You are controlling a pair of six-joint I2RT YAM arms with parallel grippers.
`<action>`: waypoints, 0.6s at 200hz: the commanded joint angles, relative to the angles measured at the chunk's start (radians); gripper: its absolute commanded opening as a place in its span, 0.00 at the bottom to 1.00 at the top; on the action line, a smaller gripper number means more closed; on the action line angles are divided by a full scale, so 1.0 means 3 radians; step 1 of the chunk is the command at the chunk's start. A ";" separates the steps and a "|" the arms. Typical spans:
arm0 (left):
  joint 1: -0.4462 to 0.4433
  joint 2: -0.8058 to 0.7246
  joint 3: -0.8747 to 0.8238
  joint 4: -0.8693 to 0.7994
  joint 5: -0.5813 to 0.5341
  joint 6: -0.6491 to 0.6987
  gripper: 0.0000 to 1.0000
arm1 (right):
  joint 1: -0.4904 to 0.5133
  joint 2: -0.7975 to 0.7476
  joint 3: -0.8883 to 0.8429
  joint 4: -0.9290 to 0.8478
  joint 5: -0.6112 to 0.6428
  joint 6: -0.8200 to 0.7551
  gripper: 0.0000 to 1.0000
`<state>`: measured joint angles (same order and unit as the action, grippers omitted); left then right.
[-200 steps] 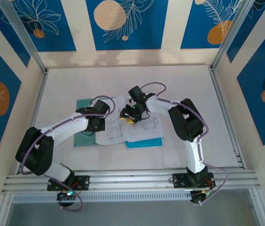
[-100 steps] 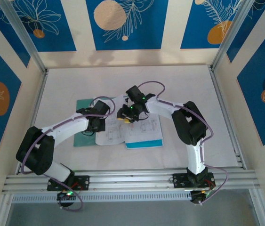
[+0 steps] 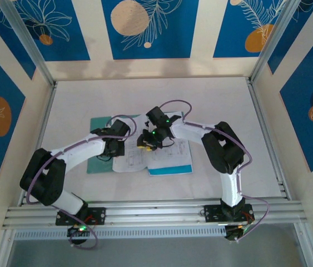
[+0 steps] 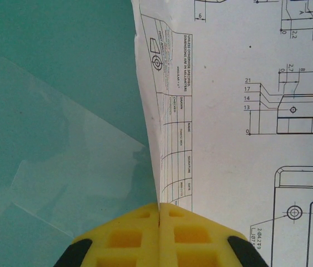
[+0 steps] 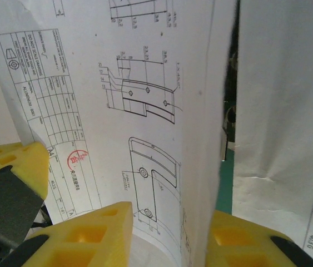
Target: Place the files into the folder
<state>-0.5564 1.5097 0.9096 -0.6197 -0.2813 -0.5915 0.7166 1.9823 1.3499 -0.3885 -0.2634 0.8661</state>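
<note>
The teal folder lies flat at centre left, and its clear inner flap shows in the left wrist view. The files, white drawing sheets over a bright blue sheet, overlap the folder's right side. My left gripper is shut, its yellow jaws pinching the raised left edge of a white sheet. My right gripper hovers over the sheets' middle. Its jaws stand apart around a humped fold of a printed sheet, with a gap beside the left finger.
White tabletop surrounds the papers, bounded by metal rails at the near edge and patterned blue and cream walls. Both forearms arch over the papers from left and right. Another yellow pad on a dark body sits at the right wrist view's left edge.
My right gripper has slid left and nearer across the sheets, and its jaws have narrowed around the paper. The left gripper has stayed put, shut on the sheet edge.
</note>
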 commanded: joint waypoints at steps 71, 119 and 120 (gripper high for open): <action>0.0042 -0.0008 -0.0026 -0.0081 0.0010 0.0012 0.00 | 0.0093 -0.0122 -0.0064 -0.0410 0.0500 -0.0345 0.00; 0.0421 -0.0442 -0.0221 -0.0154 0.0250 -0.0185 0.30 | -0.0073 -0.0522 -0.0017 -0.0584 0.1052 -0.0888 0.00; 0.0435 -0.0449 -0.0225 -0.0159 0.0254 -0.0185 0.30 | -0.0075 -0.0525 -0.0011 -0.0585 0.1065 -0.0903 0.00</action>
<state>-0.5072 1.4582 0.8837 -0.6262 -0.2531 -0.6147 0.7216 1.8977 1.3216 -0.5137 -0.0597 0.7147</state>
